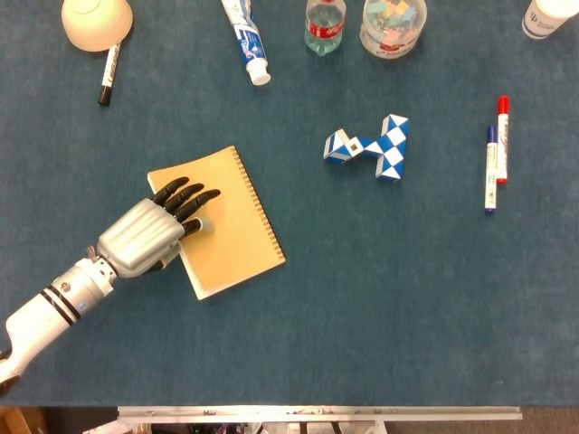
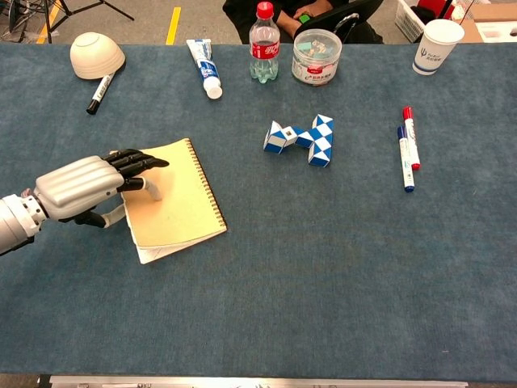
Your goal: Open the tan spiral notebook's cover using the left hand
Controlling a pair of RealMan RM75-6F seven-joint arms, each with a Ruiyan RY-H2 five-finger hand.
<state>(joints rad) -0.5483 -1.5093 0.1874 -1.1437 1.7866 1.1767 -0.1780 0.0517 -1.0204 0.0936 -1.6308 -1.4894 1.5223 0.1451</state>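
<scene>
Left robot hand (image 1: 149,237), silver back, black fingers (image 2: 137,159): laid palm-down over the left part of the notebook, fingers stretched out and slightly spread, one pale fingertip pressing on the cover; the notebook's left edge pinched between thumb and finger. Right robot hand: in neither view.

Tan spiral notebook (image 1: 228,217): lying flat and closed on the blue surface (image 1: 362,298), left of centre, turned at an angle, spiral binding along its right edge; page edges showing at the lower corner in the chest view.

Cream bowl (image 2: 96,54): upside down, far left corner of the surface.

Black marker (image 2: 98,93): just beside the bowl, on its near side.

Toothpaste tube (image 2: 204,67): white and blue, lying at the far edge, cap end towards the robot.

Plastic bottle (image 2: 263,52): red cap and label, upright, right of the tube.

Clear round tub (image 2: 316,56): beside the bottle, coloured bits inside, too small to identify.

Blue and white twist puzzle (image 1: 373,145): folded in a zigzag, centre of the surface, well apart from the notebook.

Blue marker (image 1: 489,169) and red marker (image 1: 502,137): side by side, touching or nearly so, on the right.

Paper cup (image 2: 438,45): white, upright, far right corner.
</scene>
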